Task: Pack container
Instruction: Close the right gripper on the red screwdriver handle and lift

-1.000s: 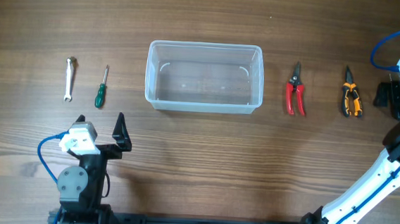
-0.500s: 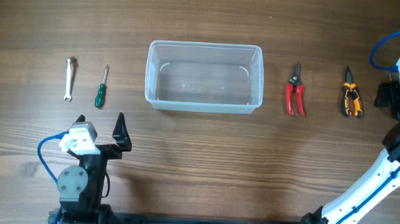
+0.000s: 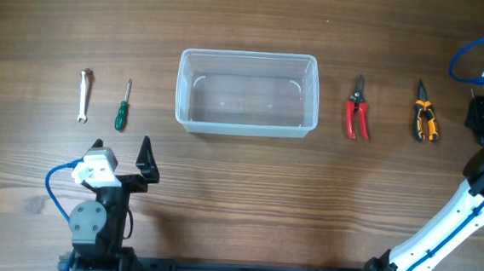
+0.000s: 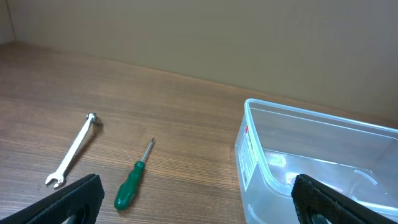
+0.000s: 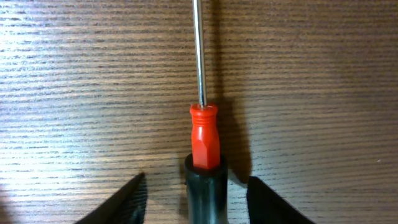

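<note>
Clear container (image 3: 244,129) at centre of table (image 3: 237,203), upright and empty. Probably light, stiff at the thick rim, slick and springy in the walls; best pinched over a short-side rim. Left gripper (image 3: 122,147) spread, empty; right gripper (image 5: 196,186) spread astride a red-handled screwdriver (image 5: 204,134), not clamped on it.

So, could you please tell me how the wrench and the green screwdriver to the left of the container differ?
The wrench is bare silver metal throughout; the screwdriver has a green handle and thin metal shaft. The wrench lies farther from the container; the screwdriver sits between them. Both lie flat on the table, roughly parallel, outside the container.
</note>
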Robot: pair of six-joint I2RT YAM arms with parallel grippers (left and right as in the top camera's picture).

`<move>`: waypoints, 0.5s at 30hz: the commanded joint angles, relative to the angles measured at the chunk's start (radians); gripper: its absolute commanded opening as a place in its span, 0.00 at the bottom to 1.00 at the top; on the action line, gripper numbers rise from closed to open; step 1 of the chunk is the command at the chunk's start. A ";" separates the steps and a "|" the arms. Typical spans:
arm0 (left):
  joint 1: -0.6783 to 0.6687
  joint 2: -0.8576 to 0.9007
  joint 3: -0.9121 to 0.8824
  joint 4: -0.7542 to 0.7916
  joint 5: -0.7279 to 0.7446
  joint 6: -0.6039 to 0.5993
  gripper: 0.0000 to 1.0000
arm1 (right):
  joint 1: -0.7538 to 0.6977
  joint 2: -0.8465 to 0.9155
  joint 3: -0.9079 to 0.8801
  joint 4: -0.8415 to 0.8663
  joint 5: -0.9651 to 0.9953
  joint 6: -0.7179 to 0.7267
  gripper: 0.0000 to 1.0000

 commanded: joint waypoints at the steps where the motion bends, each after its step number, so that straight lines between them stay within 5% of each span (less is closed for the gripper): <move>1: -0.006 -0.008 -0.006 0.004 -0.013 0.016 1.00 | 0.001 0.018 0.009 0.008 0.036 0.000 0.45; 15: -0.006 -0.008 -0.006 0.004 -0.013 0.016 1.00 | 0.001 0.018 0.009 0.011 0.035 0.002 0.29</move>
